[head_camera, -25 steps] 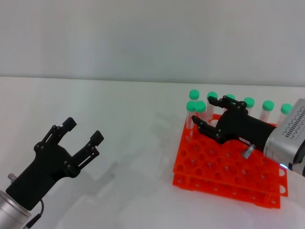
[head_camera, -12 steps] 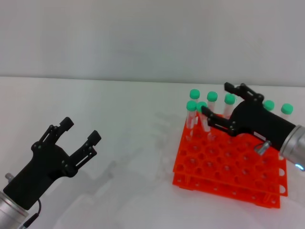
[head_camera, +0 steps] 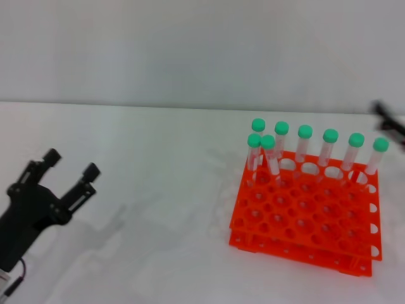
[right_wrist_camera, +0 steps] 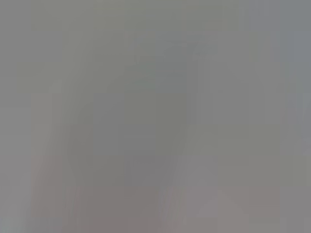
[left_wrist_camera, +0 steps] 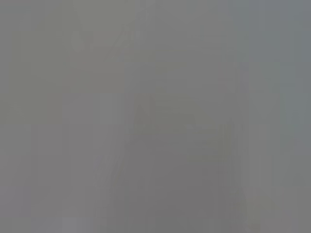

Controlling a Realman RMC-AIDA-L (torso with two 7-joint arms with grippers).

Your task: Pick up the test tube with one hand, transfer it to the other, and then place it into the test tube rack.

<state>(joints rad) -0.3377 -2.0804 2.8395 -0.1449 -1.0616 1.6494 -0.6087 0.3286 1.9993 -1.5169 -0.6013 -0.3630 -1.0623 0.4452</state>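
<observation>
The orange-red test tube rack (head_camera: 304, 221) sits on the white table (head_camera: 158, 164). The test tube (head_camera: 271, 158), clear with a mint-green cap, stands tilted in a hole near the rack's back left corner, among seven matching tubes.

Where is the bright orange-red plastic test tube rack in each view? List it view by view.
Head view: the bright orange-red plastic test tube rack sits right of centre on the white table, capped tubes standing along its far rows.
Left wrist view: not visible, only featureless grey.
Right wrist view: not visible, only featureless grey.
Shared landmark: none; only the head view shows the scene.
</observation>
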